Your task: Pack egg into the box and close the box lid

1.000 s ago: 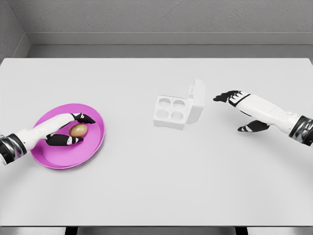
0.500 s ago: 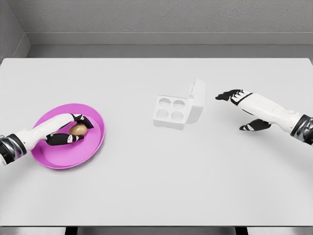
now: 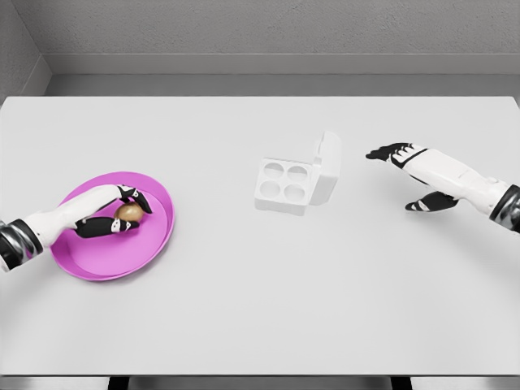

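Brown egg [image 3: 129, 211] lies on the pink plate [image 3: 97, 264], the left hand [image 3: 114, 213] with fingers closing around it. Likely fragile and smooth, so grip its sides gently. The right hand [image 3: 418, 175] hovers released beside the box [image 3: 286, 183], lid up, on the bench [image 3: 260, 309].

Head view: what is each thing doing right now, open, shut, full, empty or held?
Brown egg: on the plate, left hand's fingers closed around it.
Pink round plate: holds the egg.
White four-cup egg box: lid open, cups empty.
Left hand: grasping egg.
Right hand: open, empty.
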Controlling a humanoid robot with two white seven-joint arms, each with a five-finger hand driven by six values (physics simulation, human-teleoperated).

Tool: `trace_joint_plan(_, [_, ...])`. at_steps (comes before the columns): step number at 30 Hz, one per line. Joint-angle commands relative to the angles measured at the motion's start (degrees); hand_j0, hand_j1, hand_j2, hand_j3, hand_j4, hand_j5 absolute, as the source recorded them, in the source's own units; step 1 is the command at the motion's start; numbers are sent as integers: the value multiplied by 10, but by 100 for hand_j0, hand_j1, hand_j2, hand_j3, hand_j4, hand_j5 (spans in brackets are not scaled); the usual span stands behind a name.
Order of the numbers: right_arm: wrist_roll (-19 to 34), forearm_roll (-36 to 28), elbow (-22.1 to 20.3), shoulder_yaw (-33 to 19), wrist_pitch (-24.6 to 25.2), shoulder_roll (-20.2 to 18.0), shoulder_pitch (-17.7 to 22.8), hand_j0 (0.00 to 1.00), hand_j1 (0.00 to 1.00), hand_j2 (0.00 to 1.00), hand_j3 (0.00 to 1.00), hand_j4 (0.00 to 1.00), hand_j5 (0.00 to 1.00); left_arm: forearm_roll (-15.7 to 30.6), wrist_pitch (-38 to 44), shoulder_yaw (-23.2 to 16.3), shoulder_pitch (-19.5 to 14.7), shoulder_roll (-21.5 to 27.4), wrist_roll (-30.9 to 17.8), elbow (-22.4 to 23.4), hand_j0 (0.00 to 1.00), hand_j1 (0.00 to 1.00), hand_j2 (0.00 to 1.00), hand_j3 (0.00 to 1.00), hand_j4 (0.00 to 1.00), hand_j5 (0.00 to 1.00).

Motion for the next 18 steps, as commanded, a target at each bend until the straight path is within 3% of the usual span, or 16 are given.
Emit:
trace_joint_plan(1, [0, -4, -1, -1, 1, 0, 0, 100, 100, 100, 100, 100, 100, 3, 0, 0, 0, 1, 0, 0, 43, 43, 43, 43, 43, 43])
trace_joint_plan(18, [0, -3, -26, 6, 1, 2, 2, 100, 100, 100, 100, 100, 100, 7, -1, 8, -10, 1, 0, -18, 38, 38, 38, 38, 38, 38])
